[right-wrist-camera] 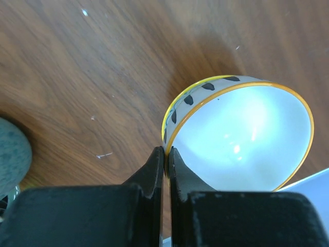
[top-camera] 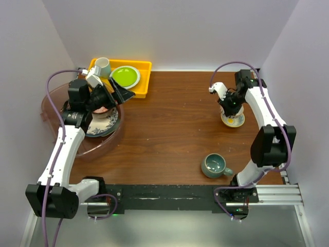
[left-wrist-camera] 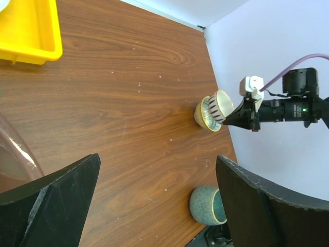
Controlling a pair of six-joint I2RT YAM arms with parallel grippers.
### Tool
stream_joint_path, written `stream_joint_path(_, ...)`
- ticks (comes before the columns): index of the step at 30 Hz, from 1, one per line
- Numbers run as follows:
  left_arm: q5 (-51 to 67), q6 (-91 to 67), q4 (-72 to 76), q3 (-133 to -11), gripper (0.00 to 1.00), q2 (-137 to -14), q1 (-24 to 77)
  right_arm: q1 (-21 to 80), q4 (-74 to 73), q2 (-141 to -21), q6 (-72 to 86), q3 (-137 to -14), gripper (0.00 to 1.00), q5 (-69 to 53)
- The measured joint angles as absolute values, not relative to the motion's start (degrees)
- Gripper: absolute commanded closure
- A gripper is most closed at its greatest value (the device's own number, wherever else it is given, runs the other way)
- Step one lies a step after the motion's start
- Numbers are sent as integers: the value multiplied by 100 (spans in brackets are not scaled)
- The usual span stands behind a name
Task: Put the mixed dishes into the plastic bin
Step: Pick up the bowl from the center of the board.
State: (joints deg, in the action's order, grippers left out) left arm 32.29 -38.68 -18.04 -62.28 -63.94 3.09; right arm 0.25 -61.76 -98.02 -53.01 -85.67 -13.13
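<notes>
Your right tool (right-wrist-camera: 165,152) pinches the yellow-rimmed bowl (right-wrist-camera: 241,134) by its rim, fully closed, with the plastic bin (top-camera: 100,146) well off leftward across the worktop (top-camera: 169,118).

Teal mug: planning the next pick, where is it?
Top view: teal mug stands near right, beside the right arm's base, nearer than the cream bowl.

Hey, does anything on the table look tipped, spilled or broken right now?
Nothing looks spilled or broken. The one oddity is the cream bowl on the right: it seems slightly tipped compared with the teal mug, with the right gripper shut on its rim.
</notes>
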Motion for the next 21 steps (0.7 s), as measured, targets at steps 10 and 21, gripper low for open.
stream_joint_path(10,3321,-4239,-1673,-6198,0,-6611,615,412,-6383,-8936,-5516,-8641,100,-2316)
stream_joint_path(21,2611,-4556,-1767,-6311,0,-7330,1946,2388,-6121,-8281,-5063,-7902,100,-2851)
